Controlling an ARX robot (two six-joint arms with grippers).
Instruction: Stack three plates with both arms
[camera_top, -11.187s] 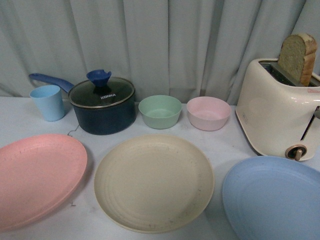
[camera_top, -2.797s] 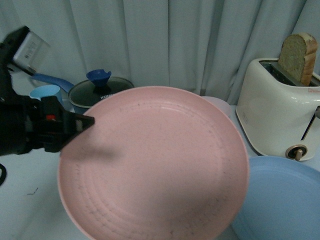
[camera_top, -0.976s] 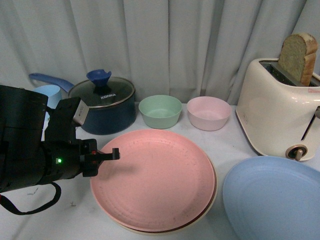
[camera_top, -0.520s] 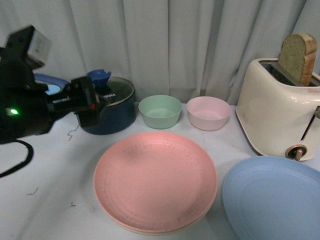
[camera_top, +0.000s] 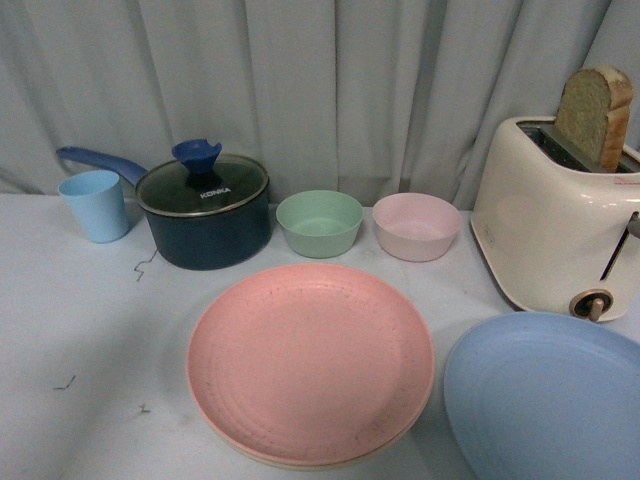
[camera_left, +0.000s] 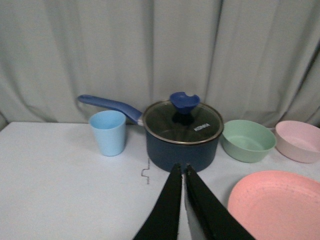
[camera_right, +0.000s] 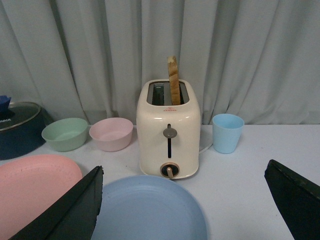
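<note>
The pink plate (camera_top: 310, 365) lies on top of the cream-beige plate (camera_top: 330, 465) at the middle front of the table; only a thin strip of the cream rim shows under it. To its right the light blue plate (camera_top: 545, 400) lies alone on the table. Neither arm shows in the front view. My left gripper (camera_left: 181, 169) is shut and empty, hanging over the table in front of the pot, left of the pink plate (camera_left: 277, 205). My right gripper (camera_right: 184, 172) is wide open above the light blue plate (camera_right: 145, 210), nothing between its fingers.
A cream toaster (camera_top: 555, 235) holding a bread slice stands at the back right. Along the back stand a dark blue lidded pot (camera_top: 205, 215), a green bowl (camera_top: 320, 222), a pink bowl (camera_top: 416, 226) and a light blue cup (camera_top: 95, 205). Another blue cup (camera_right: 227, 132) stands beside the toaster.
The left arm carried the pink plate over, set it on the cream plate, let go, and pulled back left out of the front view.
</note>
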